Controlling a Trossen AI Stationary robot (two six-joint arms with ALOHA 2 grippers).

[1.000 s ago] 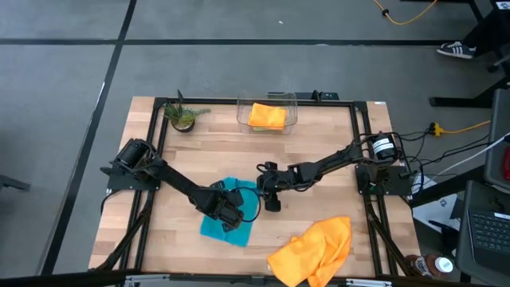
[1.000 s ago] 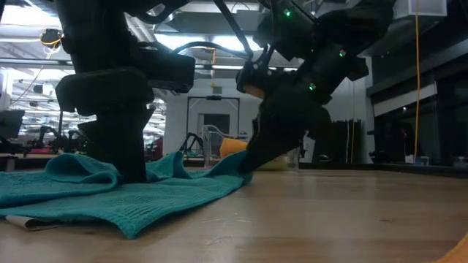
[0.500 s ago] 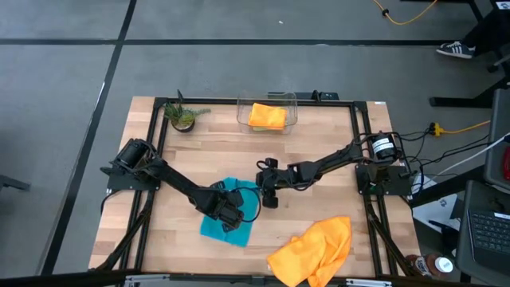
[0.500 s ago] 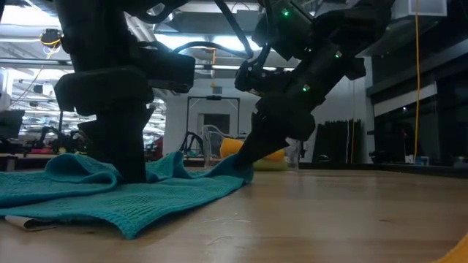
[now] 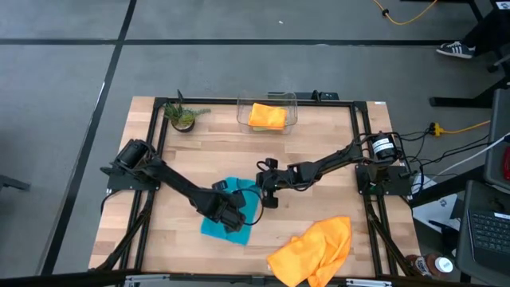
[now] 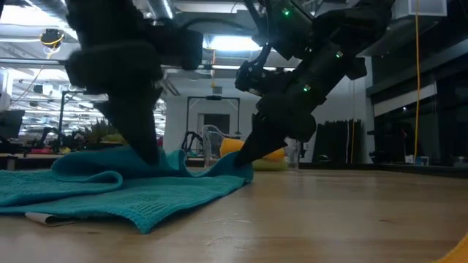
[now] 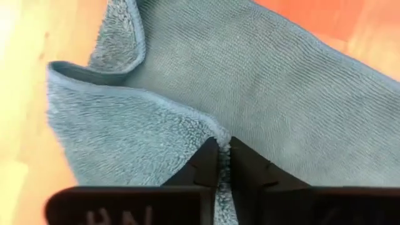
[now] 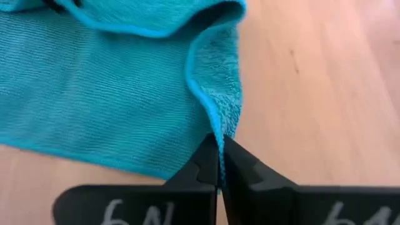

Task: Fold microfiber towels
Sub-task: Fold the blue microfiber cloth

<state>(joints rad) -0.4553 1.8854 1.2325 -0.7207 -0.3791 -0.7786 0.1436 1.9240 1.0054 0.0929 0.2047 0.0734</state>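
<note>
A teal towel (image 5: 229,214) lies rumpled on the wooden table, left of centre toward the near edge. My left gripper (image 5: 232,217) stands over its middle, shut on a raised edge of it (image 7: 223,142). My right gripper (image 5: 262,194) is at the towel's right far corner, shut on the hemmed edge (image 8: 219,142). In the low view the left gripper (image 6: 151,155) and right gripper (image 6: 245,158) both point down into the cloth. An orange towel (image 5: 313,249) lies crumpled at the near right. Another orange one (image 5: 267,116) sits in the clear bin. My left gripper pinches a raised, hemmed edge of the teal towel (image 7: 212,132) between its two fingers, coming from above and pointing down. The cloth rises in a ridge at the fingers (image 6: 139,156); the rest lies slack on the table. My right gripper pinches the towel's hemmed edge near its right far corner (image 8: 215,128) between its two fingertips, slanting down from the table's right. That corner (image 6: 238,165) is drawn up a little; the rest of the towel lies on the table.
A clear plastic bin (image 5: 266,102) stands at the far edge, centre. A small potted plant (image 5: 182,116) is at the far left. The black frame rails (image 5: 362,159) run along the table's sides. Bare wood lies between the teal towel and the bin.
Both grippers have shut on the teal towel's edges. My left gripper has tipped and come up a little, and the cloth under it has risen into a ridge. My right gripper has shifted slightly toward the towel's corner. The rest of the towel stays flat.
</note>
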